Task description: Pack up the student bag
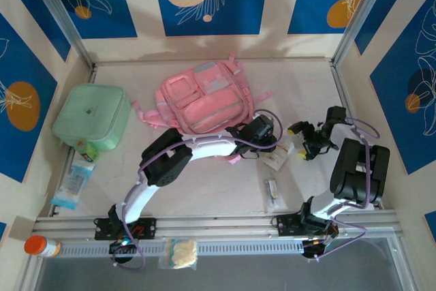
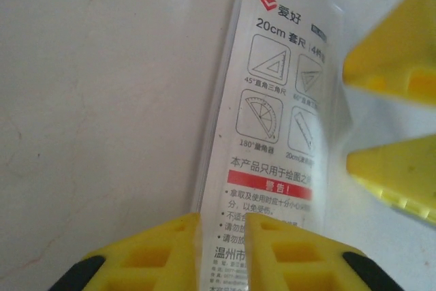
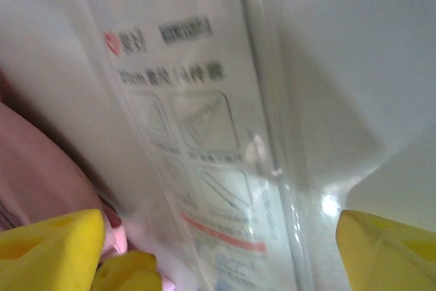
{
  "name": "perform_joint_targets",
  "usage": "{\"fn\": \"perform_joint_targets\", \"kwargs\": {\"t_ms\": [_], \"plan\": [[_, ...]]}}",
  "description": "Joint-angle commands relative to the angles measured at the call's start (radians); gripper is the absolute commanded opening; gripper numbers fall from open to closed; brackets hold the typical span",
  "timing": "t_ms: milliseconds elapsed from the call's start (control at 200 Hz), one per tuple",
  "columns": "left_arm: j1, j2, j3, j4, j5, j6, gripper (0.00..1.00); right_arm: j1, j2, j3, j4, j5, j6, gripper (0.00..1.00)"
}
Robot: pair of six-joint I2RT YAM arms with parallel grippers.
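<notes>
While the left pincer point(image 2: 221, 226) is closing over the near end of a clear ruler-set packet point(image 2: 279, 134), its two yellow fingers point(image 2: 157, 253) are sitting close together with the plastic showing unpinched in the gap between them. The packet is lying flat on the white bench point(image 2: 102, 100), printed card facing up, drawings of set squares and a protractor showing on it. At the side of that wrist view, the right pincer's fingers point(image 2: 392, 66) are pointing in at the packet's edge, spread apart.

Over on the right wrist camera, the right pincer point(image 3: 218, 221) is standing wide open, one yellow finger at each lower corner and the packet point(image 3: 204, 155) lying across the gap between them. That picture is blurred, so I cannot tell whether either finger is touching the plastic. Pink fabric is showing at the left there, probably the student bag point(image 3: 34, 161).

From above, the student bag point(image 1: 204, 100) is lying flat, front pockets up, midway along the bench's far edge. The left arm is reaching past the bag's near right corner to the packet point(image 1: 278, 157), which is resting right of the bench's middle, and the right pincer point(image 1: 306, 148) is facing it from the right-edge side. A mint-green soft case point(image 1: 92, 119) is sitting by the left edge, a blue-and-white pouch point(image 1: 71, 185) is lying nearer along that edge, and an orange-capped bottle point(image 1: 41, 244) is lying at the near left corner.
</notes>
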Motion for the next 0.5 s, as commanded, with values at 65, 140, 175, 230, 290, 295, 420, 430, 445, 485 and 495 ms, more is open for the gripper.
{"fn": "perform_joint_targets", "kwargs": {"t_ms": [65, 140, 175, 230, 290, 295, 420, 430, 445, 485, 495], "plan": [[0.005, 0.048, 0.008, 0.013, 0.032, -0.016, 0.16, 0.001, -0.019, -0.056, -0.017, -0.064, -0.018, 0.86], [0.007, 0.068, 0.026, 0.005, 0.039, -0.017, 0.14, 0.014, -0.018, -0.066, -0.001, -0.078, -0.011, 0.86], [0.007, 0.076, 0.033, -0.005, 0.036, -0.017, 0.14, 0.024, -0.016, -0.066, 0.002, -0.077, -0.007, 0.86], [0.007, 0.084, 0.044, -0.022, 0.026, -0.017, 0.12, 0.040, -0.016, -0.067, 0.008, -0.082, 0.002, 0.86], [0.008, 0.089, 0.047, -0.039, 0.017, -0.016, 0.11, 0.051, -0.021, -0.071, 0.021, -0.103, 0.014, 0.86], [0.008, 0.089, 0.048, -0.041, 0.015, -0.016, 0.11, 0.051, -0.022, -0.071, 0.023, -0.105, 0.015, 0.86], [0.019, 0.082, 0.025, -0.054, -0.008, -0.038, 0.05, 0.068, -0.048, -0.067, 0.047, -0.141, 0.027, 0.86], [0.020, 0.082, 0.020, -0.046, -0.005, -0.040, 0.05, 0.069, -0.049, -0.066, 0.049, -0.145, 0.025, 0.86], [0.022, 0.080, 0.012, -0.035, -0.001, -0.042, 0.05, 0.070, -0.053, -0.065, 0.054, -0.154, 0.025, 0.86], [0.025, 0.081, 0.007, -0.022, 0.013, -0.048, 0.04, 0.069, -0.060, -0.064, 0.065, -0.175, 0.023, 0.85], [0.026, 0.083, 0.008, -0.023, 0.015, -0.049, 0.04, 0.070, -0.063, -0.062, 0.064, -0.179, 0.023, 0.85]]}}
